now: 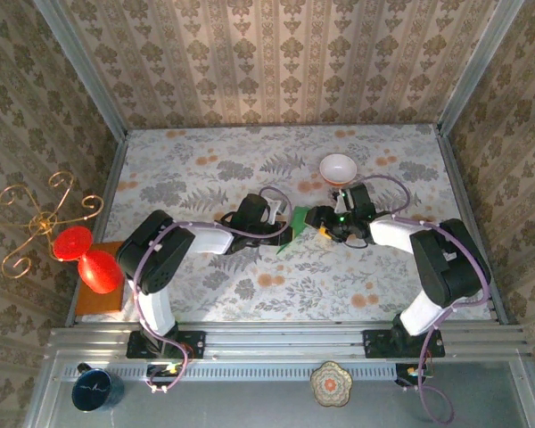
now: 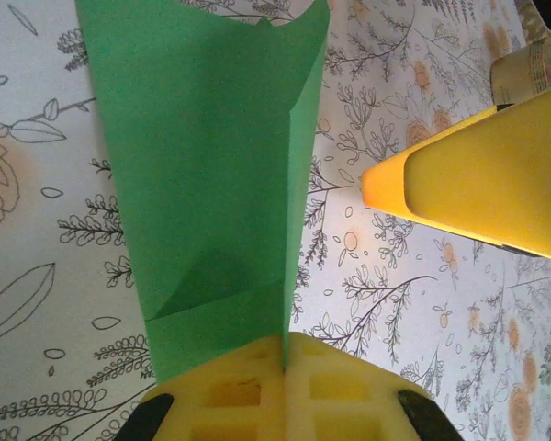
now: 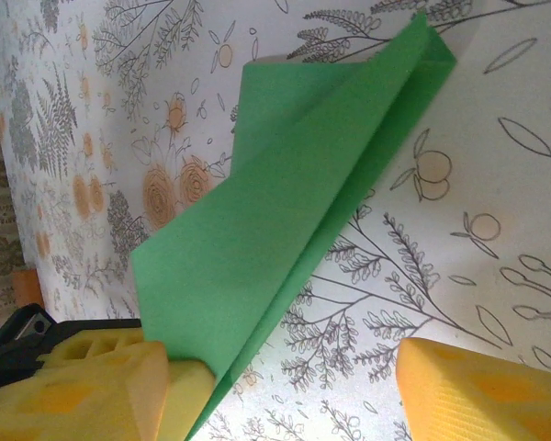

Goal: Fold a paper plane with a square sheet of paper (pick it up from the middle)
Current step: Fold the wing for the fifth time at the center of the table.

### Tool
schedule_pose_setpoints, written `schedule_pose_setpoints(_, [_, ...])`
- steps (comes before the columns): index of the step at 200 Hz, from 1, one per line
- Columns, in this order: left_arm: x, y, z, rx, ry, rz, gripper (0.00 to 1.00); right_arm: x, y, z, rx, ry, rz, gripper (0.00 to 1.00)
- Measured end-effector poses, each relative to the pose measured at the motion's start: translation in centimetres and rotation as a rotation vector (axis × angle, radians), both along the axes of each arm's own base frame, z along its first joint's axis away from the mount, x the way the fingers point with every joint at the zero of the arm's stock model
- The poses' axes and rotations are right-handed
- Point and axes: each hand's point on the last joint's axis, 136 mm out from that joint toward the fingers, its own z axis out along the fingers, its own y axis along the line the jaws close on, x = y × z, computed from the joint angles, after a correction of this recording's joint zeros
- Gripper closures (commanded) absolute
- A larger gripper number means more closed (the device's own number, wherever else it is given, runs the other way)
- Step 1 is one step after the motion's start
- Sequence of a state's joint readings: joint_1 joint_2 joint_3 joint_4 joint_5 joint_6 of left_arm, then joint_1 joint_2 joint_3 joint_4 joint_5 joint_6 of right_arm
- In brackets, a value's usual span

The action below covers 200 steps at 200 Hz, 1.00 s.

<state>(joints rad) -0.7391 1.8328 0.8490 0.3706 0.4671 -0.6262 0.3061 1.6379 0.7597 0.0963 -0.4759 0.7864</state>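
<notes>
Now we see the left claw [image 2: 285, 347] clenched on the folded green paper [image 2: 202, 165] over the worktop [image 2: 37, 230]; the right claw [image 3: 289, 358] stands released, spread wide beside the paper.

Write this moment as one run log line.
green paper: partly folded | left end effector: shut on it | right end effector: open, close by

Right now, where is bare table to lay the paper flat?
Free: the cloth strip between the arm bases, and the far-left corner behind the left arm. Crowded: the centre, where left hand and right hand meet at the bright-green folded paper below the white red-rimmed bowl.
</notes>
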Motion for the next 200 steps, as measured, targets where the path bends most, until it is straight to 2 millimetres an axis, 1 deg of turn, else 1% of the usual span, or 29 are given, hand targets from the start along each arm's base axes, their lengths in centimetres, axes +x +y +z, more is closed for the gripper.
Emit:
schedule_pose_setpoints(32, [0.5,0.4,-0.6,-0.012,0.088,0.063,1.00,0.1,0.0,-0.1,-0.004,0.008,0.002,0.38])
schedule_pose_setpoints(73, [0.7,0.5,-0.6,-0.031,0.138,0.103,1.00,0.0,0.0,-0.7,-0.009,0.026,0.002,0.39])
schedule_pose_setpoints(113, [1.0,0.4,-0.3,-0.061,0.174,0.123,0.99,0.8,0.4,-0.4,-0.010,0.017,0.009,0.39])
schedule_pose_setpoints(149, [1.1,0.4,-0.6,-0.078,0.207,0.138,0.99,1.6,1.2,-0.2,-0.028,0.012,0.041,0.39])
schedule_pose_setpoints(200, [1.2,0.1,-0.2,-0.108,0.217,0.143,0.98,2.3,1.8,-0.9,-0.088,0.021,0.072,0.39])
